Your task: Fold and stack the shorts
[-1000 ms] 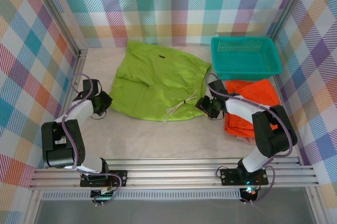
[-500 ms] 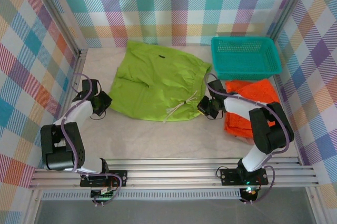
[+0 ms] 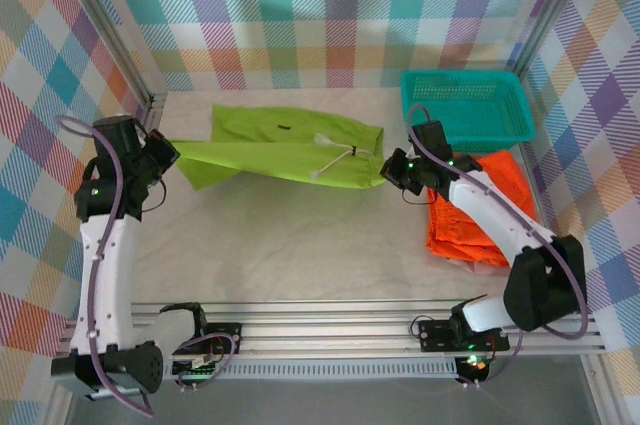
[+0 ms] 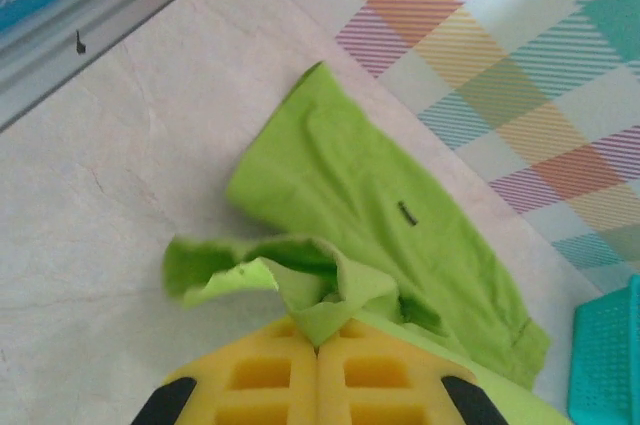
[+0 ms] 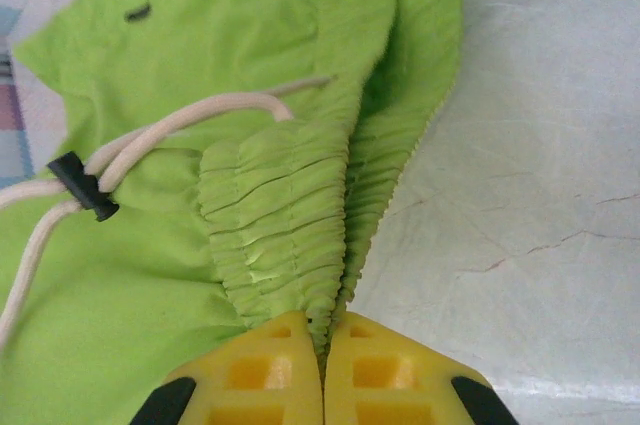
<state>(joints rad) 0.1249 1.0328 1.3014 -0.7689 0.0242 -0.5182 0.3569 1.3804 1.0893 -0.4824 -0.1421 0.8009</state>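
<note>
- Lime green soft fabric shorts [image 3: 280, 145]: centre of the top view, stretched in a long band between the two grippers. The upper layer lies flat on the table, and the lower edge is folded over and lifted at both ends.
- White drawstring [image 3: 335, 150]: lies right of the band's centre. In the right wrist view, the cord [image 5: 180, 125] runs through a small black toggle [image 5: 80, 187] at the left of the frame, and its loose ends are cut off by the frame edge.
- Left gripper [image 3: 165, 157]: at the left of the top view. In its wrist view, the yellow fingers [image 4: 318, 340] are pressed together on a crumpled corner of the green fabric [image 4: 380, 205]. No gap shows between them.
- Right gripper [image 3: 392, 170]: right of centre in the top view. In its wrist view, the fingers [image 5: 322, 330] are closed on the gathered waistband [image 5: 280, 215], and the pinched edge is hidden between the pads.
- Bright orange fabric shorts [image 3: 480, 210]: a folded pile at the right of the top view, below the basket. The right arm crosses the pile and hides part of it.
- Teal plastic mesh basket [image 3: 465, 75]: upper right of the top view. Only one corner [image 4: 610, 365] shows at the lower right of the left wrist view.
- Pale marbled table [image 3: 300, 245]: bare in the lower centre of the top view.
</note>
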